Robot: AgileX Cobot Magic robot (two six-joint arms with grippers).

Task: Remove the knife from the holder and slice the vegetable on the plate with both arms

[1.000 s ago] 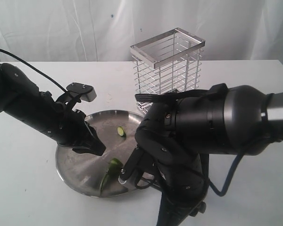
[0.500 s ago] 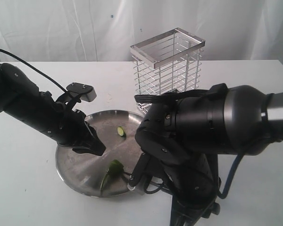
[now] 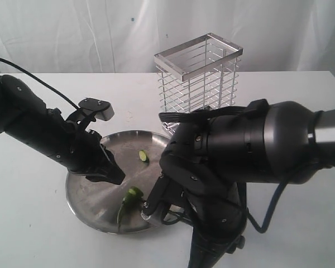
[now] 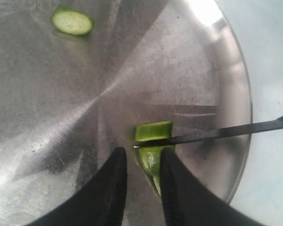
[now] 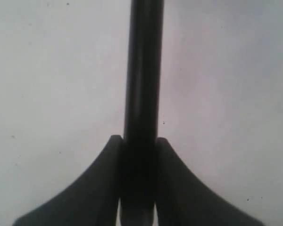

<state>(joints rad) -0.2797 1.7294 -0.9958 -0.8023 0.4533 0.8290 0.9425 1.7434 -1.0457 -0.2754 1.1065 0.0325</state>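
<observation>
In the exterior view you are looking at a white table [image 3: 39, 234] with the plate [image 3: 95, 204] sitting near its front and the holder [image 3: 198, 75] standing upright behind it, well apart from both grippers. Your left arm [image 3: 44, 134] is reaching in from the left, its gripper tip hovering over the middle of the plate. Your right arm [image 3: 251, 151] is bulking over the plate's right edge and hiding part of the rim. The vegetable [image 3: 127, 204] is lying on the front part of the plate, and a separate round slice [image 3: 143, 156] is resting nearer the back rim.

In the left wrist view you are seeing the left gripper [image 4: 141, 181] with its two black fingers [image 4: 114, 188] standing a little apart. The green pepper [image 4: 153, 150] is sitting partly between them; whether the fingers are actually pressing it, you cannot tell. The knife [image 4: 217, 133] is lying across the pepper with its thin dark blade, its tip reaching just past the far side of the flesh, splitting off a short piece. The blade is running out over the plate's rim [image 4: 245, 117] toward the table. The round slice [image 4: 71, 21] is lying well apart from the cut.

In the right wrist view your right gripper [image 5: 137, 150] is clamping its jaws tight on the knife's straight black handle [image 5: 142, 70], which is running out between the fingers [image 5: 104, 169] over the white surface.
</observation>
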